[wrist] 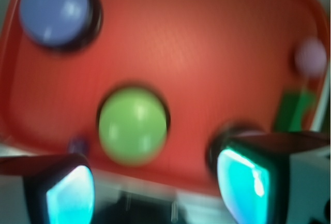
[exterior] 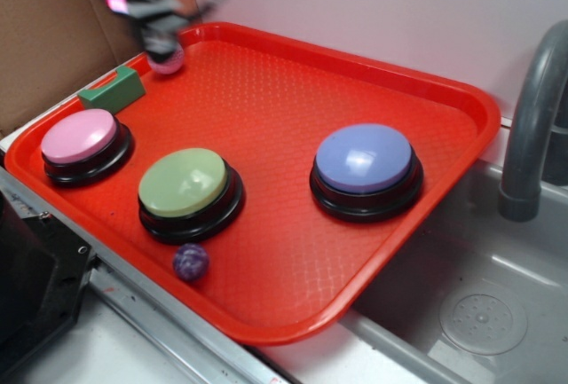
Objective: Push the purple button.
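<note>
The purple button has a glossy blue-purple dome on a black base and stands right of centre on the red tray. In the wrist view it is at the top left. My gripper is blurred and hovers high over the tray's near left part, far from the purple button. In the wrist view the gripper is open, with its cyan pads wide apart and nothing between them.
A green button and a pink-topped button stand on the tray's left side. A small marbled purple ball lies by the front rim. A green block and a pink ball lie in the tray's far left corner. A sink and grey faucet are on the right.
</note>
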`<state>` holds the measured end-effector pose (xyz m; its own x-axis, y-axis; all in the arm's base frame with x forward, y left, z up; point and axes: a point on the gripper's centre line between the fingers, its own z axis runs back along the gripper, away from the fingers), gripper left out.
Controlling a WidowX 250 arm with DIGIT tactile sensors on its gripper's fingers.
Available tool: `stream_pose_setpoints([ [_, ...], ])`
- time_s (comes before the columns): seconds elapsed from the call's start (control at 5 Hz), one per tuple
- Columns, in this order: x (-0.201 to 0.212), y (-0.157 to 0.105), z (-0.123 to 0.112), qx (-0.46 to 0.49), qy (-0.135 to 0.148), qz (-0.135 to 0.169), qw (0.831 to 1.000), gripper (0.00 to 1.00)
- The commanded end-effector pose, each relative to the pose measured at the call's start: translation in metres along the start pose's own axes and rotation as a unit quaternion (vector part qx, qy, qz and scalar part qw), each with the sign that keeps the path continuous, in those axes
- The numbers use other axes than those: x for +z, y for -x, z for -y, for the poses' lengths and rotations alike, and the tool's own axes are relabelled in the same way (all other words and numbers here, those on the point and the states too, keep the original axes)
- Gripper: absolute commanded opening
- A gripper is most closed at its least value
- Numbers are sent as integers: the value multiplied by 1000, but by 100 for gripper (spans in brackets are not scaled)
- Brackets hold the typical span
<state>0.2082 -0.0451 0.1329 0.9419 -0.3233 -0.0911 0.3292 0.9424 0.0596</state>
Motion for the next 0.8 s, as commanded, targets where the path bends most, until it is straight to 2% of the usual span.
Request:
stream_pose_setpoints([
  [0.0,-42,-63,52,-37,7,22,999,100],
  [0.2,-45,-91,66,-80,-11,43,996,100],
  [0.4,-35,-114,69,-117,-45,50,991,100],
  [0.6,-40,-113,61,-125,-50,58,989,100],
])
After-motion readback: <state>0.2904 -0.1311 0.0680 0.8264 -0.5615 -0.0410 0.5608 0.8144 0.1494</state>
